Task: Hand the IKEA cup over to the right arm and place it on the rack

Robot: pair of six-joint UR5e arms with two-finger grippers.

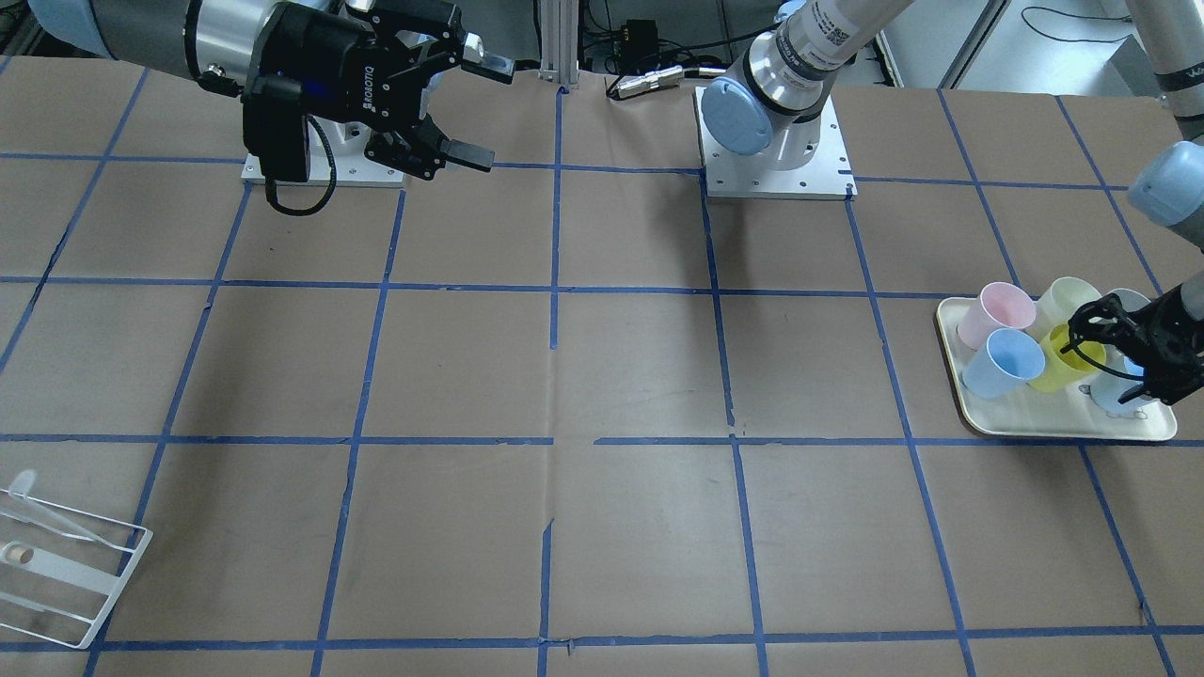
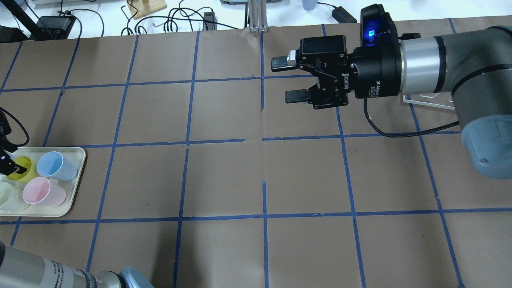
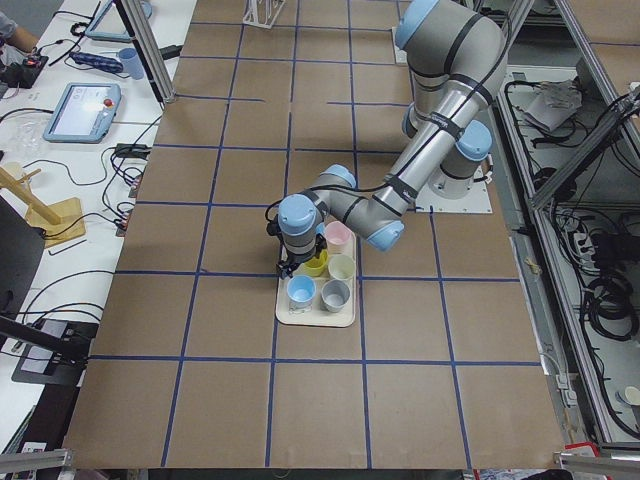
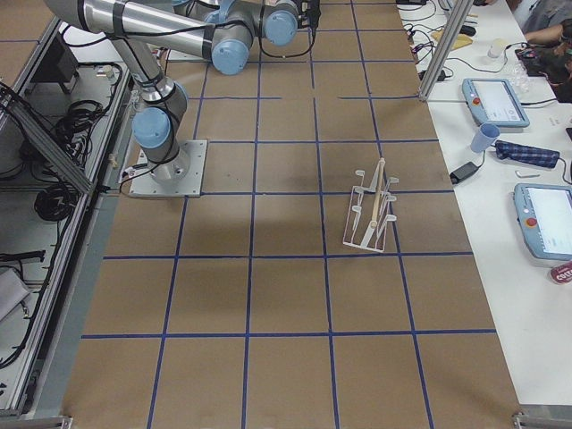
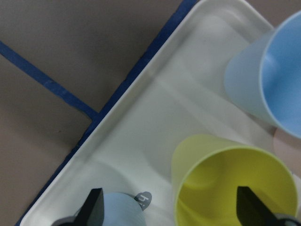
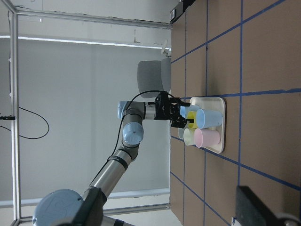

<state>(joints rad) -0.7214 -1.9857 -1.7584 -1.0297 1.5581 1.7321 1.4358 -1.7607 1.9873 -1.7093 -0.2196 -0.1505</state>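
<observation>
The bright yellow IKEA cup (image 1: 1052,369) stands upright on a cream tray (image 1: 1063,428) among other cups; it also shows in the overhead view (image 2: 19,167) and the left wrist view (image 5: 225,174). My left gripper (image 1: 1084,354) is open and low over it. In the left wrist view one fingertip (image 5: 249,207) is over the cup's mouth and the other (image 5: 96,207) is outside its wall. My right gripper (image 2: 286,80) is open and empty, held above the table far from the tray. The white wire rack (image 1: 66,564) stands at the table's other end.
A light blue cup (image 1: 1002,362), a pink cup (image 1: 983,315), a pale cream cup (image 1: 1068,301) and a grey-blue cup (image 1: 1124,306) crowd the yellow one on the tray. The right arm partly hides the rack (image 2: 428,102) in the overhead view. Blue tape lines grid the brown table.
</observation>
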